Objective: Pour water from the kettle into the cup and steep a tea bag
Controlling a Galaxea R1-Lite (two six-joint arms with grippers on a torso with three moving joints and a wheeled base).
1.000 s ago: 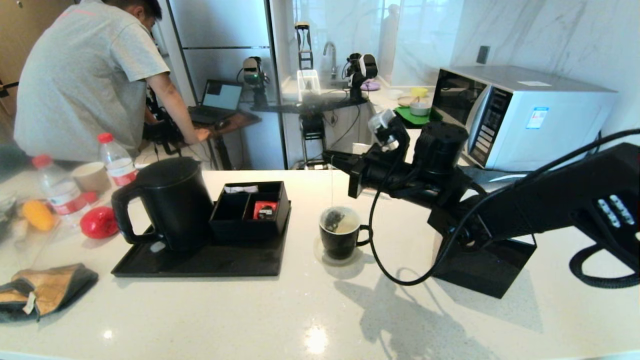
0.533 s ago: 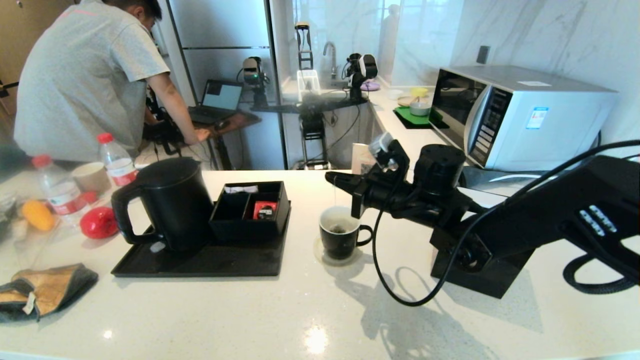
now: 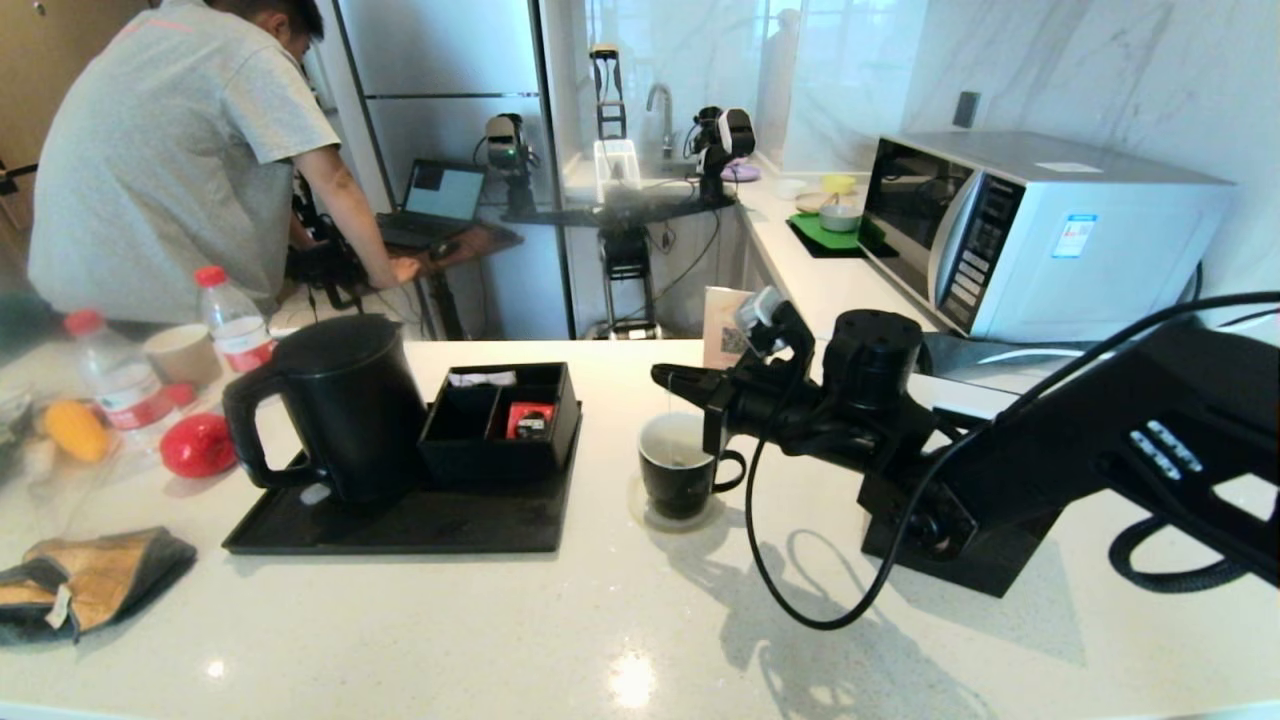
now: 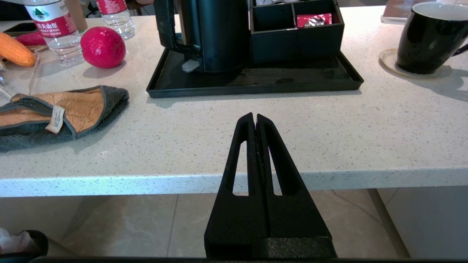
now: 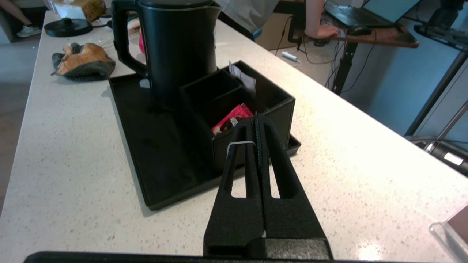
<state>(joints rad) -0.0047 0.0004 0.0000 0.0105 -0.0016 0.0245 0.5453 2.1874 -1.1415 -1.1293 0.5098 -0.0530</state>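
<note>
Lower than a second ago, the right gripper now hangs just above the cup, and the tea bag, which earlier showed dark at the cup's rim, has sunk out of plain sight inside it. Its fingers are pressed together on the thin white string, which drops straight from the fingertips into the cup; in the right wrist view a short loop of that string crosses one finger. The cup stands upright on a small pale coaster on the white counter, its handle turned toward the right arm, with pale water against its white inside. Left of the cup lies a black tray, and on it, nearest the cup, sits a black compartment box holding a red packet. Farther left of the cup on the same tray stands the kettle, upright with its lid on and its handle facing away from the cup. Well left of the cup, beyond the tray, are a red fruit, two bottles with red caps and a folded cloth. The left gripper rests parked off the counter's near edge, on the tray's side of the cup, its fingers closed together on nothing.
</note>
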